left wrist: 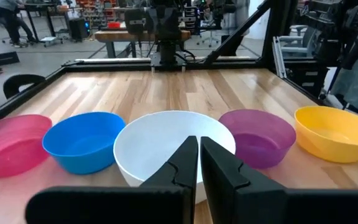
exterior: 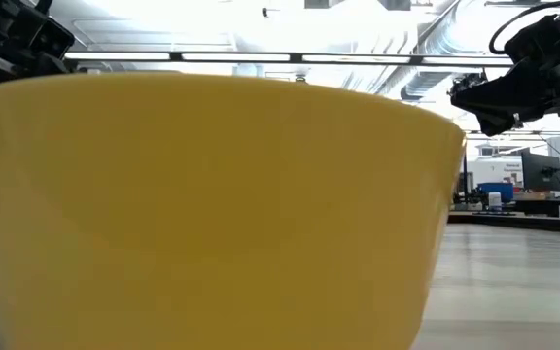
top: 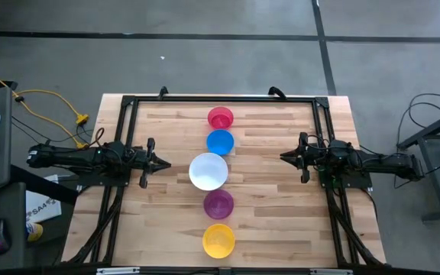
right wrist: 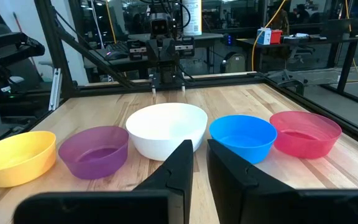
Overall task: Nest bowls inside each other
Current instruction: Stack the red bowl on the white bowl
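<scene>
While the five bowls sit in a row down the table's middle (white bowl (top: 208, 170) central), the left gripper (top: 163, 163) and right gripper (top: 286, 156) wait at either side, nearly closed, holding nothing; a careless reach could scatter the touching neighbours.

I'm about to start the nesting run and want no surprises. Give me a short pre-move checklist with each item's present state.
1. All five bowls in view, in one row down the table's middle: pink bowl, blue bowl, white bowl, purple bowl, yellow bowl: ok.
2. Every bowl upright, mouth up: ok.
3. No bowl nested yet: ok.
4. Left pincer holds nothing, fingers nearly together, at the table's left facing the white bowl: ok.
5. Right pincer holds nothing, at the table's right: ok.
6. Gaps between neighbouring bowls for a finger: cannot tell; blue and white look touching.
</scene>
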